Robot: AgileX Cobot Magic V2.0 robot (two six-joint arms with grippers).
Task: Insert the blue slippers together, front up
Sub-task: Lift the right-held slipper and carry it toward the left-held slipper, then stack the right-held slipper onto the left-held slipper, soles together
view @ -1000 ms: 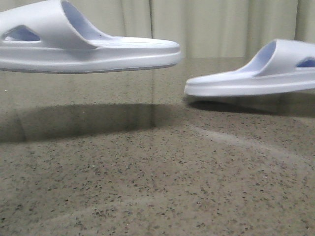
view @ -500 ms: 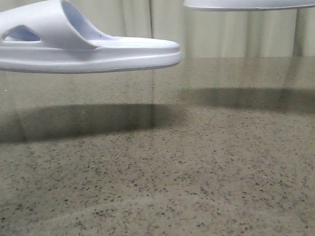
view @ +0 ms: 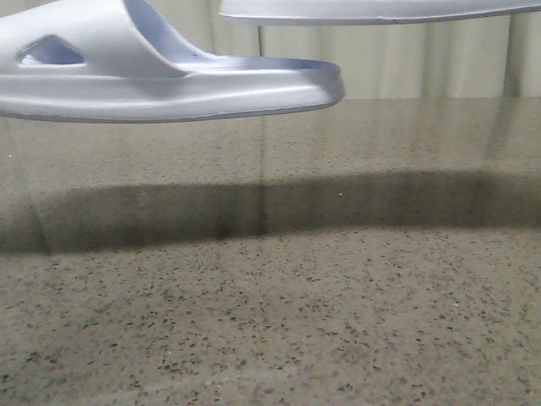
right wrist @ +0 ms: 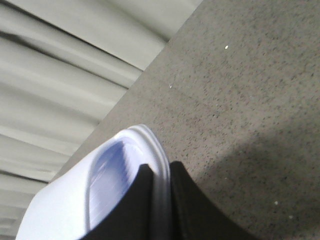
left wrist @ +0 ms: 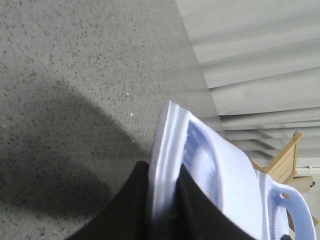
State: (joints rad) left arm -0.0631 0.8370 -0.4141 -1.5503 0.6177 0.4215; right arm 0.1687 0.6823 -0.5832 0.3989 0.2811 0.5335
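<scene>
We saw two pale lavender-blue foam slippers held in the air above a dark speckled stone table [view: 279, 321], with pleated cream curtains [view: 406, 59] behind.

In the front view, the left slipper [view: 161, 76] hung clear of the table on the left side. Its wide strap, with a triangular side cut-out, sat at the far left, and its flat heel end pointed toward the middle. The sole was roughly level, with the inner end tipped slightly up. A long dark shadow lay on the table beneath it.

The right slipper [view: 372, 10] appeared only as the underside of a sole along the top edge of that view, higher than the left one. Its near end overlapped the left slipper's heel end from above, with a gap between them.

In the left wrist view, the left gripper [left wrist: 162, 205] had its two black fingers [left wrist: 132, 210] clamped on either side of the left slipper's sole rim. The ribbed footbed and the strap were visible past the fingers.

In the right wrist view, the right gripper [right wrist: 160, 200] likewise pinched the rim of the right slipper between its black fingers [right wrist: 192, 205]. The bluish footbed faced the curtains.

A wooden frame [left wrist: 285, 160] showed at the edge of the left wrist view, beyond the table.
</scene>
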